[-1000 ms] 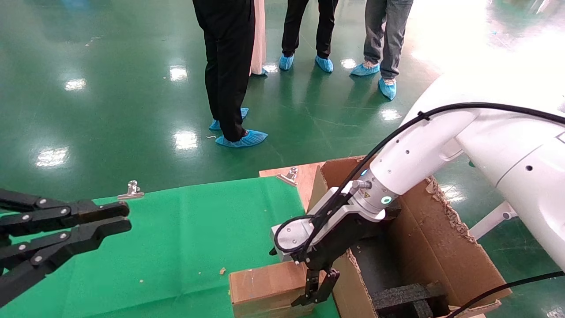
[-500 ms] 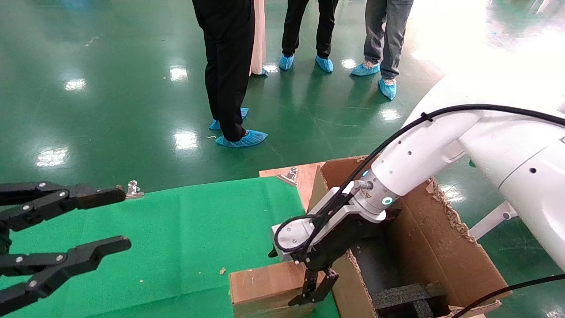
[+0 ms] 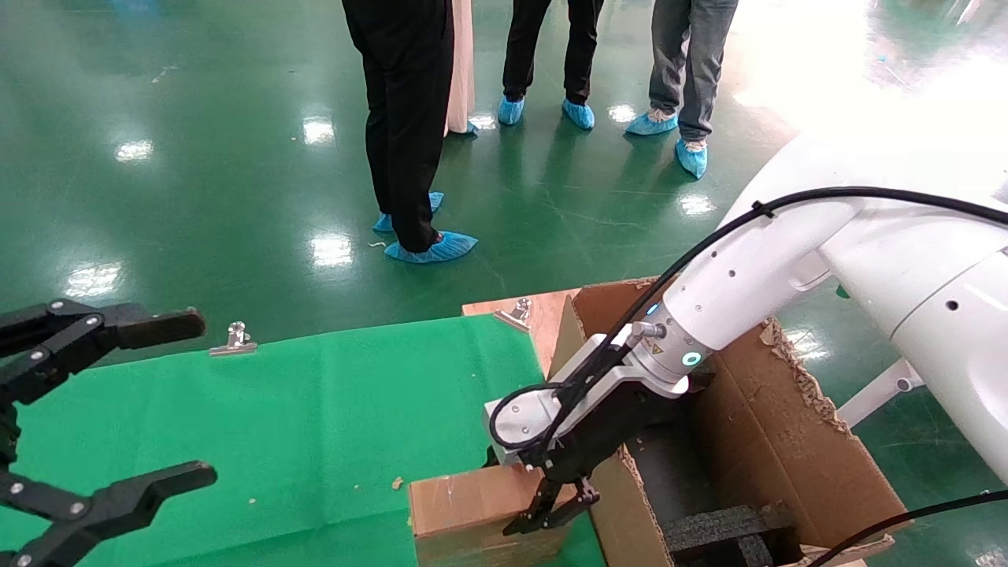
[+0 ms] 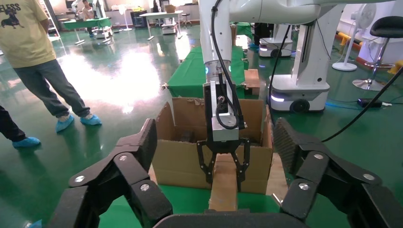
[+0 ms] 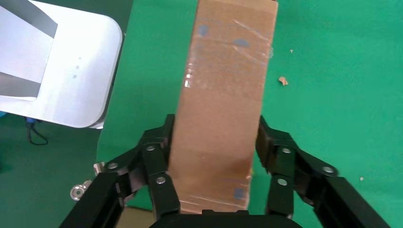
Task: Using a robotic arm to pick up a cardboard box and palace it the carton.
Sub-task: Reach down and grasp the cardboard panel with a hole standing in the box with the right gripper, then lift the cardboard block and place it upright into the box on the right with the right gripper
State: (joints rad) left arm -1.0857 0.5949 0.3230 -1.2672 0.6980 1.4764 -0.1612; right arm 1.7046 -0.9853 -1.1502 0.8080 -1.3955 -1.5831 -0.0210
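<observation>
Down at the near edge of the green tabletop (image 3: 315,409), the cardboard box (image 3: 465,504) lies flat just beside the carton (image 3: 787,441), its short end close to the carton's ragged near wall. All places that follow are given from that small box.

The robotic arm (image 3: 740,291) reaches in over the carton's open top and bends down to the box's carton-side end. Its right end effector (image 3: 551,512) straddles that end, one black finger along each long side. In the right wrist view the fingers (image 5: 159,164) sit along the two long edges of the cardboard box (image 5: 223,99), and the right end effector (image 5: 214,156) is closing around it; the box's underside rests on the green cloth. The left wrist view shows the same grasp from the far end: the cardboard box (image 4: 224,183) stretches toward that camera, with the right end effector (image 4: 223,164) still closing over its far end and the carton (image 4: 185,156) right behind.

Beyond the box, inside the carton, black foam inserts (image 3: 724,528) lie on the bottom.

Well away from the box, over the opposite side of the tabletop, the left end effector (image 3: 118,409) hangs idle with its two black fingers spread wide, holding nothing.

Past the tabletop's far edge, several people in blue shoe covers (image 3: 429,248) stand on the glossy green floor (image 3: 197,157).
</observation>
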